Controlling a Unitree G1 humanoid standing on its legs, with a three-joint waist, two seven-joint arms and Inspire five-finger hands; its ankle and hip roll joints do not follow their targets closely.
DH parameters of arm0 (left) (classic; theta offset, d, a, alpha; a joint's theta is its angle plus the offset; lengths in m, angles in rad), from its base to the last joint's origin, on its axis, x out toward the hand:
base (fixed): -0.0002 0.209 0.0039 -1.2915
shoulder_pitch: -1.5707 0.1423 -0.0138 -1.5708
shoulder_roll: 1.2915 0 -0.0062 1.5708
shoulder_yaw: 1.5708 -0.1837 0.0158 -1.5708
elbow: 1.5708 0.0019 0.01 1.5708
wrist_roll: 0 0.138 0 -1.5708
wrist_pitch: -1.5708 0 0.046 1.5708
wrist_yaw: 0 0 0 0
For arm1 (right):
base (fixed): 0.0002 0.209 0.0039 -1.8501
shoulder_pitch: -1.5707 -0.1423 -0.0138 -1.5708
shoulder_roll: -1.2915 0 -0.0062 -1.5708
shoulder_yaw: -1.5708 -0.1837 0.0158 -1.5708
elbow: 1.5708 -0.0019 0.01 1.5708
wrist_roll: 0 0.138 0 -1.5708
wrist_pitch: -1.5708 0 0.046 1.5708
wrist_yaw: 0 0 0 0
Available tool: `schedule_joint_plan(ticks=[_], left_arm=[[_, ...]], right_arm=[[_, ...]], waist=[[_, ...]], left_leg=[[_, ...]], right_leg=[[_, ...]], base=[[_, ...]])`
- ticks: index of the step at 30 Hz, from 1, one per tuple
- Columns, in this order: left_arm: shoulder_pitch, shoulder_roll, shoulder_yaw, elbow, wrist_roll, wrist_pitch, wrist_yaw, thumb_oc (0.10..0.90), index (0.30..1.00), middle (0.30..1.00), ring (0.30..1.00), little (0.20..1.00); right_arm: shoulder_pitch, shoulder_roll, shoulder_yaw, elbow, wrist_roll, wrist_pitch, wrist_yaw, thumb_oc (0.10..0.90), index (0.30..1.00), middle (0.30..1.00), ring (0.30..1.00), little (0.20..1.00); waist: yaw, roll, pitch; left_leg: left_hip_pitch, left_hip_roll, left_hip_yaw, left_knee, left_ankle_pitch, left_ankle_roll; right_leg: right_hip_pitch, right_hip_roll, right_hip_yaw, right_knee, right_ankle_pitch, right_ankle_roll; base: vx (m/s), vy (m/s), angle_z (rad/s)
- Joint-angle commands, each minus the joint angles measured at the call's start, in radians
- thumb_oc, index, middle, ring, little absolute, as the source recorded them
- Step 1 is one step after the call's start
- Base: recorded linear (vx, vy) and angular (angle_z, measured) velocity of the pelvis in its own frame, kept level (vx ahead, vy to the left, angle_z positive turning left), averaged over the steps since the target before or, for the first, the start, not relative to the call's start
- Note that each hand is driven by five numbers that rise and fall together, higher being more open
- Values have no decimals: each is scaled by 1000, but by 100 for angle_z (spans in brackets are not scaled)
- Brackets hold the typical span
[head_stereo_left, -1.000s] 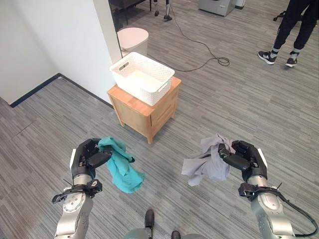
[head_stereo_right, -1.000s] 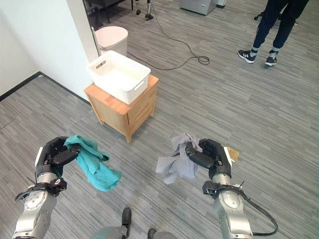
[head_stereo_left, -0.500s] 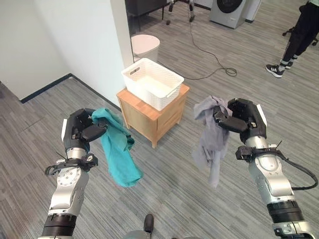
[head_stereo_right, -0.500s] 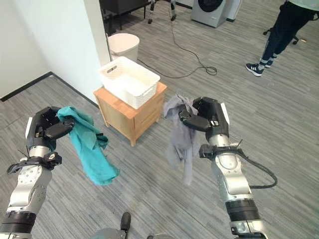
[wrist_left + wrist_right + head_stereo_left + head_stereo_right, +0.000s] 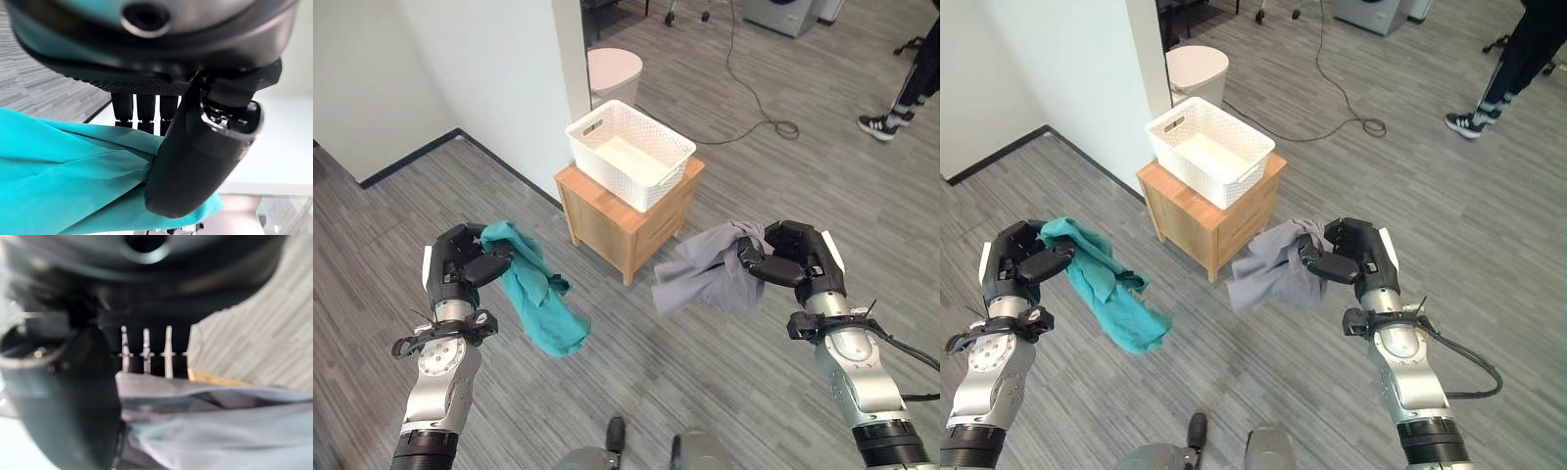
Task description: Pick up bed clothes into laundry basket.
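I am holding a piece of clothing in each hand, both lifted clear of the grey plank floor (image 5: 783, 176). My left hand (image 5: 460, 269) is curling its fingers and thumb round the bunched top of a teal garment (image 5: 536, 299), and the left wrist view is showing the thumb (image 5: 195, 156) pressing that teal cloth against the row of fingers. The rest of the garment is hanging down from the hand in loose folds, its lower end dangling above the floor. My right hand (image 5: 793, 264) is pinching a grey garment (image 5: 705, 279) the same way, with the thumb (image 5: 63, 406) clamped over the fabric in the right wrist view; the grey cloth is billowing out sideways from the hand toward the middle of the scene. Ahead of me and between the two hands, a white laundry basket (image 5: 628, 152) with a perforated wall is sitting on top of a small wooden cabinet (image 5: 625, 220), set square with it, and I am seeing nothing but its pale bottom inside. The grey garment is hanging near the cabinet's front corner, though I cannot tell whether it is touching it. Behind the basket a white round bin (image 5: 613, 73) is standing against a white wall corner (image 5: 509, 78). A black cord (image 5: 754, 93) is trailing across the floor farther back, and a person's legs (image 5: 906, 83) are standing at the far right.
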Motion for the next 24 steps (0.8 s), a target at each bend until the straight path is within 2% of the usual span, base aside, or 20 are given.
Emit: schedule_joint_plan(ticks=[1, 2, 3, 4, 5, 6, 7, 9, 10, 11, 12, 13, 14, 15, 16, 18, 19, 20, 21, 24], left_arm=[[-107, 79, 47, -124, 33, -137, -33, 400, 300, 300, 300, 300], [-109, 81, 45, -122, 33, -138, -33, 400, 300, 300, 300, 300], [-131, 82, 29, -107, 37, -137, -38, 400, 300, 300, 300, 300], [-132, 83, 28, -105, 37, -138, -39, 400, 300, 300, 300, 300], [-130, 83, 29, -105, 50, -138, -47, 400, 300, 300, 300, 300], [-128, 83, 31, -109, 53, -136, -50, 400, 300, 300, 300, 300], [-126, 83, 30, -110, 54, -136, -50, 400, 300, 300, 300, 300], [-127, 69, 25, -104, 58, -139, -49, 400, 300, 300, 300, 300], [-117, 37, 35, -108, 29, -135, -52, 400, 300, 300, 300, 300], [-117, 39, 35, -107, 29, -135, -52, 400, 300, 300, 300, 300], [-125, 31, 35, -111, 11, -138, -45, 400, 300, 300, 300, 300], [-130, 34, 32, -117, 6, -143, -40, 400, 300, 300, 300, 300], [-143, 31, 18, -118, 14, -142, -31, 400, 300, 300, 300, 300], [-152, 34, 14, -109, 13, -140, -33, 400, 300, 300, 300, 300], [-153, 34, 13, -108, 13, -140, -33, 400, 300, 300, 300, 300], [-153, 41, 10, -84, 8, -147, -30, 400, 300, 300, 300, 300], [-151, 46, 9, -72, 10, -151, -19, 400, 300, 300, 300, 300], [-151, 45, 9, -72, 10, -151, -19, 400, 300, 300, 300, 300], [-146, 42, 8, -73, 13, -154, -9, 400, 300, 300, 300, 300], [-131, 30, 28, -88, 17, -155, -6, 400, 300, 300, 300, 300]], right_arm=[[-75, -35, -114, -36, 7, -114, -7, 400, 300, 300, 300, 300], [-73, -34, -115, -37, 7, -115, -7, 400, 300, 300, 300, 300], [-60, -33, -124, -42, 4, -118, -12, 400, 300, 300, 300, 300], [-58, -32, -125, -44, 3, -117, -12, 400, 300, 300, 300, 300], [-46, -31, -133, -58, 3, -120, -9, 400, 300, 300, 300, 300], [-39, -33, -135, -67, 8, -118, -2, 400, 300, 300, 300, 300], [-36, -32, -136, -68, 9, -117, -2, 400, 300, 300, 300, 300], [-18, -32, -136, -68, 14, -121, 8, 400, 300, 300, 300, 300], [-20, -42, -150, -64, 31, -125, -2, 400, 300, 300, 300, 300], [-20, -41, -150, -64, 31, -125, -2, 400, 300, 300, 300, 300], [-20, -44, -155, -62, 51, -137, -25, 400, 300, 300, 300, 300], [-29, -46, -157, -55, 55, -144, -42, 400, 300, 300, 300, 300], [-35, -53, -160, -54, 56, -154, -69, 400, 300, 300, 300, 300], [-30, -55, -170, -64, 67, -154, -74, 400, 300, 300, 300, 300], [-28, -55, -172, -65, 67, -153, -73, 400, 300, 300, 300, 300], [-22, -64, -180, -79, 50, -161, -74, 400, 300, 300, 300, 300], [-16, -83, -179, -84, 36, -155, -70, 400, 300, 300, 300, 300], [-16, -84, -179, -84, 36, -155, -70, 400, 300, 300, 300, 300], [-23, -89, -172, -79, 26, -152, -68, 400, 300, 300, 300, 300], [-30, -84, -182, -71, 23, -144, -58, 400, 300, 300, 300, 300]], waist=[[-53, -56, -112], [-57, -49, -111], [-100, -57, -122], [-105, -51, -121], [-112, -61, -144], [-114, -62, -162], [-117, -62, -161], [-127, -65, -188], [-111, -101, -192], [-112, -93, -194], [-90, -117, -172], [-71, -119, -156], [-52, -125, -137], [-34, -124, -126], [-32, -123, -125], [-24, -101, -132], [-8, -87, -135], [-8, -88, -134], [3, -81, -135], [4, -73, -158]], left_leg=[[152, 83, 36, 31, -228, -118], [157, 92, 31, 28, -231, -118], [243, 103, -3, 7, -276, -141], [247, 113, -7, 4, -277, -143], [282, 120, -4, 20, -302, -163], [293, 125, -7, 51, -302, -175], [292, 127, -11, 56, -304, -177], [239, 143, -7, 233, -198, -228], [93, 156, 56, 597, 69, -329], [88, 165, 54, 611, 56, -329], [1, 171, 81, 735, 63, -311], [-58, 184, 110, 800, 23, -294], [-144, 206, 146, 829, 30, -282], [-220, 246, 183, 744, 22, -268], [-216, 247, 183, 744, 17, -269], [-207, 270, 201, 510, -13, -254], [-200, 249, 153, 349, -27, -250], [-192, 247, 154, 340, -24, -250], [-185, 230, 107, 267, -19, -256], [-126, 225, 68, 124, 7, -261]], right_leg=[[-110, 45, 6, -394, 286, 66], [-96, 50, -3, -409, 287, 67], [-135, 65, -57, -597, 318, 86], [-123, 69, -67, -610, 321, 86], [-107, 61, -153, -661, 330, 81], [-74, 52, -197, -657, 339, 64], [-70, 51, -202, -657, 337, 64], [0, 75, -172, -662, 322, 20], [108, 61, -180, -665, 306, -38], [109, 70, -181, -665, 297, -35], [164, 75, -166, -686, 280, -62], [211, 93, -166, -712, 260, -65], [257, 105, -162, -741, 249, -70], [314, 97, -158, -758, 225, -65], [318, 98, -158, -760, 222, -64], [341, 109, -150, -759, 192, -47], [354, 114, -123, -743, 163, -37], [356, 112, -122, -741, 161, -37], [364, 115, -105, -736, 148, -36], [378, 111, -72, -741, 150, -28]], base=[[405, -51, 25], [802, -114, 46], [470, -57, 52], [772, -148, 65], [544, -146, 65], [530, -148, 61], [328, -108, 37], [438, -214, 43], [508, -268, 72], [497, -321, 76], [234, -161, 52], [320, -262, 15], [428, -194, -10], [359, -140, -31], [411, -22, -22], [424, 81, -20], [382, 85, -18], [341, 95, -35], [216, 72, -36], [231, 120, -56]])
